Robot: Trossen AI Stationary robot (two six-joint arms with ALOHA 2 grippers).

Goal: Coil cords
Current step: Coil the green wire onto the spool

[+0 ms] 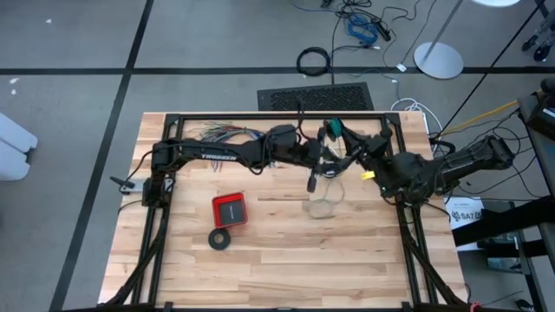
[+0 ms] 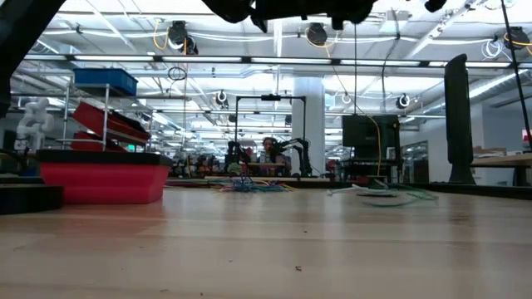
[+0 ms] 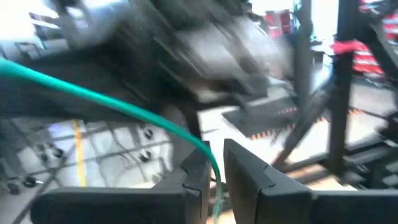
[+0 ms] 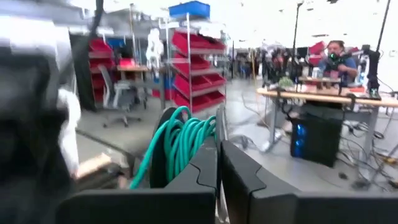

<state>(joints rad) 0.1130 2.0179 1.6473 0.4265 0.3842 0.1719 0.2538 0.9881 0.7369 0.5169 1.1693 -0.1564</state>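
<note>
Left tool [image 3: 212, 171] pinches teal wire [image 3: 106, 99]; right tool [image 4: 219, 163] clamps its coil; arm reads TROSSEN.

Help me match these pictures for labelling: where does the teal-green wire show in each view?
High view: teal-green wire at the far middle of the table, bunched between the two arms.
Low view: not clearly in it.
Left wrist view: a strand runs slantwise into the left pincer.
Right wrist view: a coil of loops just beyond the right pincer.
Shared landmark: the wire itself, where the pincers meet.
</note>
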